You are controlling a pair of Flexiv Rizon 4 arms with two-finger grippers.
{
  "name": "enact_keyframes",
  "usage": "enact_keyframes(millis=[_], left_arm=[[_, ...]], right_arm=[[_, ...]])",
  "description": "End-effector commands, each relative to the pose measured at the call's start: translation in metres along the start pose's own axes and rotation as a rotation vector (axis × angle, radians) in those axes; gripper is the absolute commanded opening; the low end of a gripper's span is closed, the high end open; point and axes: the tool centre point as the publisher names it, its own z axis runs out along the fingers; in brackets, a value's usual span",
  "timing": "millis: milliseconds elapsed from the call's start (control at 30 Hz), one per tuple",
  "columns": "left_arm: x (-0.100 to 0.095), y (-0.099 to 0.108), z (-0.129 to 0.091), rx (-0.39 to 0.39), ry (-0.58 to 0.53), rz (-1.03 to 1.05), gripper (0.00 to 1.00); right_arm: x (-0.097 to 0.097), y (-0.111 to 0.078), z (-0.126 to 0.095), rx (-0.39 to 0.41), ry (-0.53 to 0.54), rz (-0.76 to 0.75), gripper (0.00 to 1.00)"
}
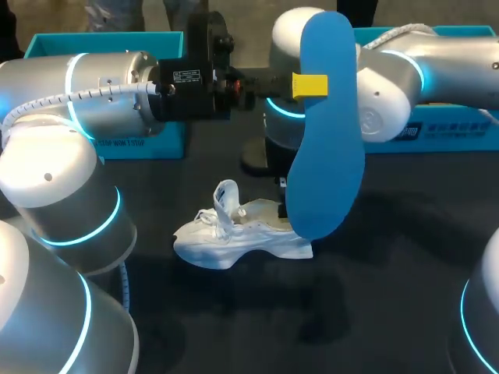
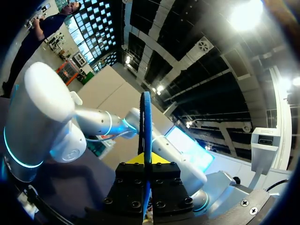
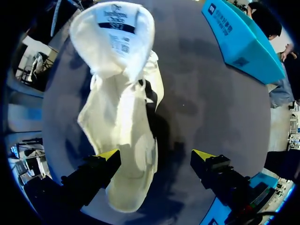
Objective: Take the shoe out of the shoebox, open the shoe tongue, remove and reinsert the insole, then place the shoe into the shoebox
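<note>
One white lace-up trainer (image 1: 234, 234) lies on its sole near the middle of the dark counter (image 1: 374, 304), outside any box. Its toe points to my left, and its tongue (image 1: 227, 199) stands up clear of the laces. The flat blue foam insole (image 1: 326, 132) is out of the shoe and hangs upright high above the counter. Its lower tip overlaps the heel end in the head view, but is well above the shoe and does not touch it.

The left arm (image 1: 109, 101) reaches across from its side, and the left jaws are clenched on the insole's upper part, a yellow tip showing against the blue. In the left wrist view the insole (image 2: 146, 122) appears edge-on, pinched from both sides.

The right arm (image 1: 390, 93) comes in behind the insole. The right jaws are released, spread wide above the trainer (image 3: 122, 122), one yellow tip over the shoe's side and the other over bare counter (image 3: 211, 103).

A teal cardboard box (image 1: 47, 45) stands at the back left and a second teal box (image 1: 460, 132) at the back right.
</note>
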Motion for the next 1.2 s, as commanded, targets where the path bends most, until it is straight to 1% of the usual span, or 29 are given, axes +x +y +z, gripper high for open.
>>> enact_keyframes(millis=[33,200,333,367,433,467,500,533,600,633,667,733,867,967,1200], left_arm=[[0.000,0.001,0.001,0.001,-0.002,0.000,0.00],[0.000,0.001,0.001,0.001,-0.002,0.000,0.00],[0.000,0.001,0.001,0.001,-0.002,0.000,0.00],[0.000,0.001,0.001,0.001,-0.002,0.000,0.00],[0.000,0.001,0.001,0.001,-0.002,0.000,0.00],[0.000,0.001,0.001,0.001,-0.002,0.000,0.00],[0.000,0.001,0.001,0.001,-0.002,0.000,0.00],[0.000,0.001,0.001,0.001,-0.002,0.000,0.00],[0.000,0.001,0.001,0.001,-0.002,0.000,0.00],[0.000,0.001,0.001,0.001,-0.002,0.000,0.00],[0.000,0.001,0.001,0.001,-0.002,0.000,0.00],[0.000,0.001,0.001,0.001,-0.002,0.000,0.00],[0.000,0.001,0.001,0.001,-0.002,0.000,0.00],[0.000,0.001,0.001,0.001,-0.002,0.000,0.00],[0.000,0.001,0.001,0.001,-0.002,0.000,0.00]], right_arm=[[-0.005,0.009,0.018,0.004,0.008,0.002,1.00],[-0.005,0.010,0.024,-0.022,0.016,0.032,1.00],[-0.003,0.016,0.025,-0.010,0.028,0.044,1.00],[-0.003,0.016,0.026,-0.010,0.028,0.045,0.97],[0.000,0.018,0.026,-0.011,0.036,0.060,0.84],[0.001,0.018,0.028,-0.008,0.038,0.069,0.74],[0.002,0.019,0.030,-0.009,0.040,0.071,0.56],[0.003,0.020,0.031,-0.007,0.042,0.081,0.49],[0.005,0.021,0.034,-0.002,0.044,0.098,0.42],[0.005,0.021,0.035,0.000,0.042,0.113,0.31],[0.006,0.020,0.035,0.000,0.042,0.115,0.27],[0.007,0.019,0.036,-0.002,0.043,0.124,0.23],[0.011,0.020,0.038,0.000,0.046,0.125,0.00],[0.013,0.019,0.039,0.002,0.049,0.126,0.00],[0.015,0.010,0.025,0.001,0.061,0.133,0.00]])
